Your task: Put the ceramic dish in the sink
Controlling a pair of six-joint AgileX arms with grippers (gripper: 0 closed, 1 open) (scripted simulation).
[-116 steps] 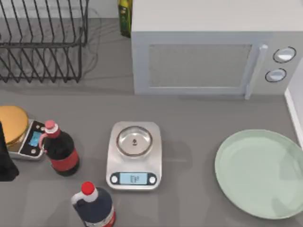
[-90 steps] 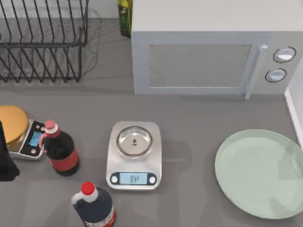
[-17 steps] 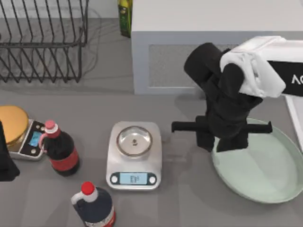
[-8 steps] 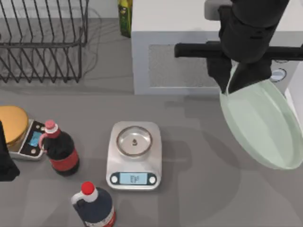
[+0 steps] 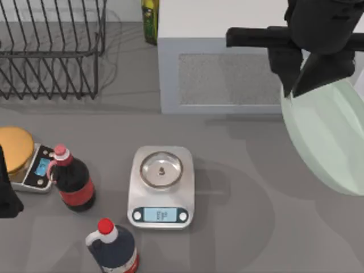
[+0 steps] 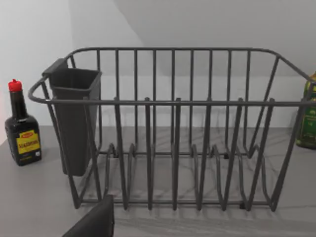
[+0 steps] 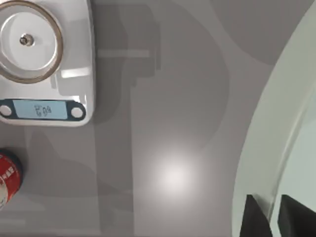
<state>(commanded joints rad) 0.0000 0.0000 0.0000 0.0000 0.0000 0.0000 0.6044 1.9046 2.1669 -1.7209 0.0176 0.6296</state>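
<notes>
Right claw (image 5: 296, 85) pinches the ceramic dish (image 5: 333, 139) by its rim — lifted and tilted over the surface's (image 5: 227, 170) right edge, hanging below the claw. With so thin a bite, a quick swing could let it slip. Left claw (image 5: 7, 193) sits parked at the left edge; its state I cannot tell.

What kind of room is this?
Most likely a kitchen counter: there's a microwave, a wire dish rack and a kitchen scale. The right gripper holds a dish lifted above it.
</notes>
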